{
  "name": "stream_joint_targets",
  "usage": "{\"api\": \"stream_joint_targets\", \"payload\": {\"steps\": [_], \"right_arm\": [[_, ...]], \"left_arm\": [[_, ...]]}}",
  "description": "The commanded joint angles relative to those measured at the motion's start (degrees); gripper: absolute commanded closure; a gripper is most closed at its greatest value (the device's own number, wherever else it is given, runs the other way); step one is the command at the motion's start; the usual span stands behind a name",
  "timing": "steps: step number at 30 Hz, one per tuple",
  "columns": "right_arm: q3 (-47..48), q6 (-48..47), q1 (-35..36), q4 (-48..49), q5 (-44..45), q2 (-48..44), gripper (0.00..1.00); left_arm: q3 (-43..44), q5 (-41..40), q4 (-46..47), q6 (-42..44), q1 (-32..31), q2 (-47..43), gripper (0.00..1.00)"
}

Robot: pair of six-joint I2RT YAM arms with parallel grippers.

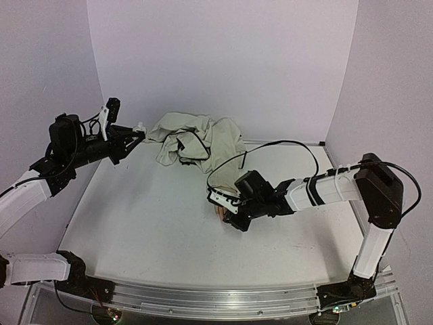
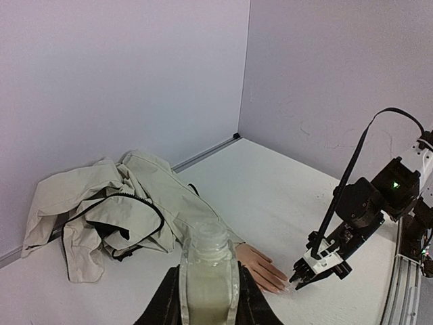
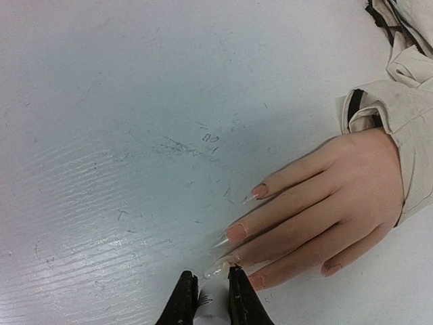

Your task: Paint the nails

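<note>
Mid white bench [image 1: 135, 223]: pale pinkish-peach mannequin hand [image 3: 338, 196], long pointed nails [image 3: 237, 232] just beside right claw [image 3: 206, 292], clamped on small white piece [image 3: 211, 306]. Raised far left: left claw [image 2: 208, 301] gripping clear glass bottle [image 2: 208, 261].

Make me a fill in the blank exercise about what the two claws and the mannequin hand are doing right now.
The left claw is ____ on the small bottle.
The mannequin hand lies palm ____ on the table.
The right claw, by the nails, grips a small item that is ____ in colour.
Missing words: shut, down, white.
</note>
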Motion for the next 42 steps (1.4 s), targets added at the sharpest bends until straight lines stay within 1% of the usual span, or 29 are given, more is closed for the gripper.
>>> {"api": "stream_joint_targets", "payload": {"steps": [1, 20, 29, 31, 34, 36, 42], "right_arm": [[-0.1, 0.7, 0.5, -1.9, -1.0, 0.3, 1.0], [-0.1, 0.6, 0.8, -3.2, -1.8, -0.2, 1.0], [-0.7, 0.5, 0.8, -2.5, -3.1, -4.0, 1.0], [-0.9, 0.7, 0.8, -1.9, -2.2, -4.9, 1.0], [-2.0, 1.1, 0.7, 1.0, 1.9, -6.3, 1.0], [-1.7, 1.0, 0.7, 2.2, 3.7, -5.5, 1.0], [0.5, 0.0, 0.7, 2.3, 2.2, -2.3, 1.0]], "left_arm": [[0.1, 1.0, 4.2, -0.1, 0.4, -1.4, 1.0], [0.2, 1.4, 4.2, -0.2, 0.4, -1.4, 1.0], [0.3, 1.4, 4.2, -0.2, 0.4, -1.2, 1.0], [0.3, 1.3, 4.2, -0.2, 0.4, -1.2, 1.0], [0.3, 1.4, 4.2, -0.2, 0.4, -1.2, 1.0], [0.4, 1.4, 4.2, -0.2, 0.4, -1.1, 1.0], [0.3, 1.3, 4.2, -0.2, 0.4, -1.0, 1.0]]}}
